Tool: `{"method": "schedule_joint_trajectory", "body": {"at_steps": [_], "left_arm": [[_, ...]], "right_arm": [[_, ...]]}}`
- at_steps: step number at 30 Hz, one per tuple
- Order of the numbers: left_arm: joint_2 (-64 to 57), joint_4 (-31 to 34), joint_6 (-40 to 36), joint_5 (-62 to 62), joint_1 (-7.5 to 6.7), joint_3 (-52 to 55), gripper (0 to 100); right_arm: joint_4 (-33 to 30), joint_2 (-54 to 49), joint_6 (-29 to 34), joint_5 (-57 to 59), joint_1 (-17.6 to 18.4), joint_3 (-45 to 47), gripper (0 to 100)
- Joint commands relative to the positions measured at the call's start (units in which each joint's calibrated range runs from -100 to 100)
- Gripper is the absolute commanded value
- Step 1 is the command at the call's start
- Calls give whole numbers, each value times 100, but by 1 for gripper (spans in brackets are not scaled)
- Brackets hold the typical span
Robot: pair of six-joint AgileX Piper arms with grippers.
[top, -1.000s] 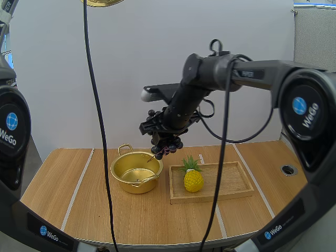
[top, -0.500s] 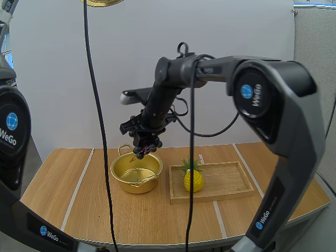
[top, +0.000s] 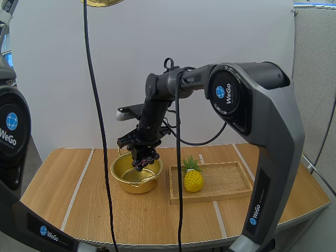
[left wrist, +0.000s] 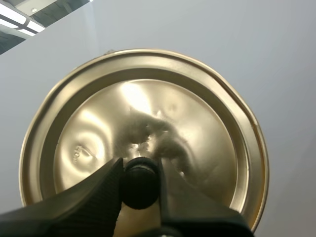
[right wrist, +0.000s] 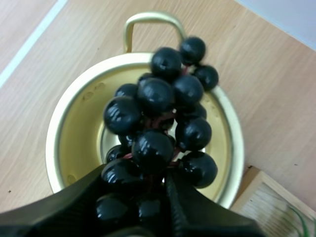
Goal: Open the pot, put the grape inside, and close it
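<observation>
An open gold pot [top: 136, 171] with two loop handles stands on the wooden table, left of the tray. My right gripper [top: 142, 156] hangs just above its mouth, shut on a bunch of dark grapes [top: 144, 158]. In the right wrist view the grapes [right wrist: 158, 126] dangle between my fingers directly over the pot [right wrist: 74, 133]. The gold lid [left wrist: 143, 133] is held up in the air by its black knob [left wrist: 140, 181], with my left gripper [left wrist: 140, 173] shut on the knob. The lid's rim [top: 103, 2] shows at the upper edge of the high view.
A wooden tray [top: 223, 181] lies to the right of the pot and holds a yellow toy pineapple [top: 192, 177] at its left end. A corner of the tray [right wrist: 261, 197] shows beside the pot in the right wrist view.
My right arm has carried the grapes leftward from near the tray and lowered them to the pot's mouth. The lid stays held high.
</observation>
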Motion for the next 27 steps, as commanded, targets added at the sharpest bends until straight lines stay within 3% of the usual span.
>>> {"method": "schedule_joint_trajectory", "body": {"at_steps": [1,19,27], "left_arm": [[-38,50,-41,-196,-16,-49,0],[-38,50,-41,-196,-16,-49,0],[-38,50,-41,-196,-16,-49,0]], "right_arm": [[-125,87,124,-70,78,-41,0],[-223,987,234,-332,108,-41,0],[376,987,234,-80,108,-41,0]]}}
